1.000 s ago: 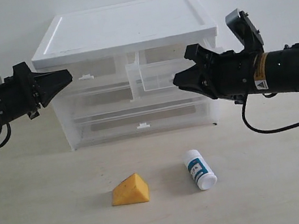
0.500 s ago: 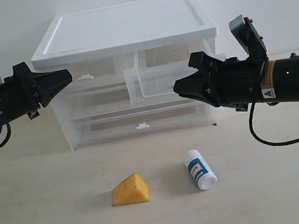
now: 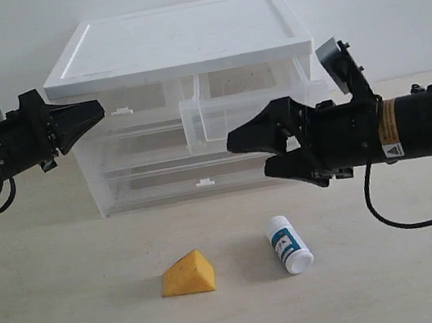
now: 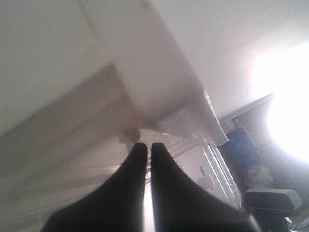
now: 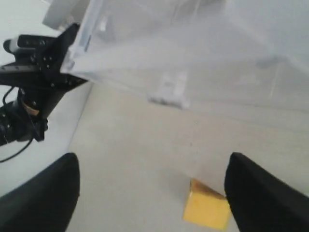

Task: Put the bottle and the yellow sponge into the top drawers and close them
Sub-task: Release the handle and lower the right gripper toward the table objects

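Observation:
The yellow sponge [image 3: 188,274] lies on the table in front of the cabinet, also in the right wrist view as the sponge [image 5: 206,209]. The bottle [image 3: 289,244] lies on its side just right of it. The right top drawer [image 3: 233,115] stands pulled out; the left top drawer [image 3: 147,98] is pushed in. My right gripper [image 3: 250,156] hangs open and empty in front of the cabinet, above the bottle, its fingers [image 5: 48,193] wide apart. My left gripper [image 3: 99,108] is shut and empty, its tip just left of the left drawer's white handle [image 3: 123,111]; its fingers [image 4: 137,159] point at the cabinet's corner.
The white-topped drawer cabinet [image 3: 179,39] stands at the back, with two full-width drawers below; the lower one's handle [image 3: 206,181] shows, also as the handle [image 5: 169,89]. The left arm [image 5: 38,72] shows in the right wrist view. A white wall rises behind.
My right gripper has moved left and down away from the pulled-out right drawer and opened wide. The drawer came out slightly further. The left arm has not moved.

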`<state>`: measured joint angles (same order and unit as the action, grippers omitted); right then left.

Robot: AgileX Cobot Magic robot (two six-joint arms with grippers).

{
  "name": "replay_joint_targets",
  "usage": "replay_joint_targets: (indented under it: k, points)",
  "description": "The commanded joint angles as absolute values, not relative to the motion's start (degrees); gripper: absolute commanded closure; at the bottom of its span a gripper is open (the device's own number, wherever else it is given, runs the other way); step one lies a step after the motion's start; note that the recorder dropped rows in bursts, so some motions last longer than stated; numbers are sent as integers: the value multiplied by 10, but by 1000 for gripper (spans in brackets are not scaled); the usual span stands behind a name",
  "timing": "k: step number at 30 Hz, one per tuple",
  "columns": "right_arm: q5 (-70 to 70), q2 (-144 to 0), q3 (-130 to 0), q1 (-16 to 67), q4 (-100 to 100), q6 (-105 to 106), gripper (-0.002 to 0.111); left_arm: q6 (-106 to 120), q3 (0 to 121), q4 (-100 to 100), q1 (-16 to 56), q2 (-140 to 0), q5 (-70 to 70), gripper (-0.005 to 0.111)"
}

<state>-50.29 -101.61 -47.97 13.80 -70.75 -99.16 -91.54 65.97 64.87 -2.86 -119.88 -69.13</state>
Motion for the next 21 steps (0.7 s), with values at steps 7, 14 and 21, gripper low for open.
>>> replay_joint_targets:
  k: [7,14,21]
  points:
    - [-546,-1013,-479,177,-852,-1062,42,-912,664,608,-30,-1198,-664,103]
    - [-466,-1013,-479,272,-927,-991,42,-912,664,608,-28,-1198,-670,103]
    - [-176,-1013,-522,406,-999,-978,42,-912,664,608,-28,-1198,-696,103]
